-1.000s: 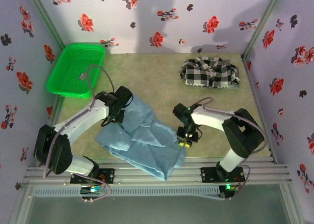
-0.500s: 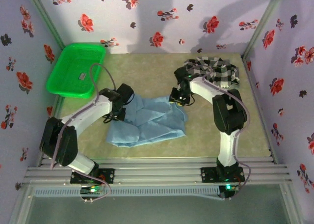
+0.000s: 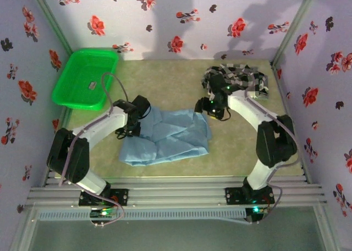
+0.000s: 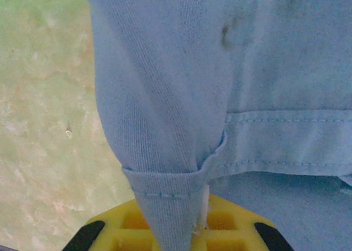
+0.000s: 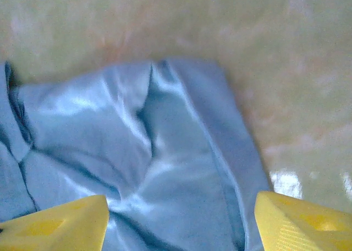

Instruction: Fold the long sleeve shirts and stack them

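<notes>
With one fold toward 12 o'clock made, the light blue shirt [image 3: 168,138] is released by the spread, empty right gripper [image 5: 181,218], yet kept pinched at 9 o'clock by the left gripper [image 4: 176,234].

Two shirts [image 3: 170,138] [image 3: 250,77], one green basket [image 3: 77,77]

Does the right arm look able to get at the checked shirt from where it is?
Probably yes. The right gripper, jaws open and empty, hangs over the far corner of the blue shirt; the checked shirt lies just behind it with nothing between.
</notes>
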Motion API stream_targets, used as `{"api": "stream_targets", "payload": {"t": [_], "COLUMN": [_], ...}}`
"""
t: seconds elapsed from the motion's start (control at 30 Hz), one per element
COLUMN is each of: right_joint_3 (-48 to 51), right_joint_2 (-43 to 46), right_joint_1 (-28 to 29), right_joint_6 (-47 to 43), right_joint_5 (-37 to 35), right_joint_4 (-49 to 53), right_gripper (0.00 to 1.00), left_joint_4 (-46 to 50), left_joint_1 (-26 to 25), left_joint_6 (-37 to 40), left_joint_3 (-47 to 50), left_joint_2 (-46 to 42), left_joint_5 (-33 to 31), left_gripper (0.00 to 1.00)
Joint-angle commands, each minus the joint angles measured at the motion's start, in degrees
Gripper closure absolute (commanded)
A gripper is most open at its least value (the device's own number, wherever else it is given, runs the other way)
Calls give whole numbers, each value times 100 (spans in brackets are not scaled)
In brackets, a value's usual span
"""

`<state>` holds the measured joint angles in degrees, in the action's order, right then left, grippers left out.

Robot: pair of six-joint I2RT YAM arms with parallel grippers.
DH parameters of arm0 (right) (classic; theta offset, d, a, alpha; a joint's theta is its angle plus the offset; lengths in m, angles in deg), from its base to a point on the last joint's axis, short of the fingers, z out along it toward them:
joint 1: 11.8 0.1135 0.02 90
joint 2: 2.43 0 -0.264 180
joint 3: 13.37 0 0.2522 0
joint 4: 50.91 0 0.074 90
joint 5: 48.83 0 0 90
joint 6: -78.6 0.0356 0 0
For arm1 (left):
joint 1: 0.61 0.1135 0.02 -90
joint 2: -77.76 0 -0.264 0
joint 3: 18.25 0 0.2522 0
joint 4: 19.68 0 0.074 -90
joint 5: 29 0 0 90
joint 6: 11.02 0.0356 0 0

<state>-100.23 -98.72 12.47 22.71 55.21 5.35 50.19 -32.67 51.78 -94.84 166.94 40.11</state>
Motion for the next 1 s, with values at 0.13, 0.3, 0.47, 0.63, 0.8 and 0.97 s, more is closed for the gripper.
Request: {"api": "stream_targets", "payload": {"t": [0.13, 0.3, 0.47, 0.63, 0.8, 0.97], "right_joint_3": [1976, 2191, 1417, -76, -2257, -3657], "right_joint_2": [868, 591, -360, -1261, -2564, -3054], "right_joint_1": [1243, 1243, 707, 219, 61, 61], "right_joint_6": [1524, 1784, 1362, 662, -572, -1651], "right_joint_5": [137, -386, -999, -1428, -1302, -901], "right_joint_4": [-565, -1032, -820, -567, -354, 149], "right_gripper": [27, 35, 51, 57, 57, 34], "left_joint_4": [-38, -578, -819, -1211, -1989, -1830], "left_joint_1": [155, 125, 37, -341, -1255, -1958], "left_joint_6": [-758, -1439, -2017, -2889, -4261, -4698], "left_joint_3": [474, 1045, 1414, 1765, 2217, 1811], "left_joint_2": [-88, -33, -73, -307, -754, -1483], "left_joint_5": [424, 1066, 1382, 1993, 2704, 3032], "left_gripper": [97, 97, 97, 94, 63, 32]}}
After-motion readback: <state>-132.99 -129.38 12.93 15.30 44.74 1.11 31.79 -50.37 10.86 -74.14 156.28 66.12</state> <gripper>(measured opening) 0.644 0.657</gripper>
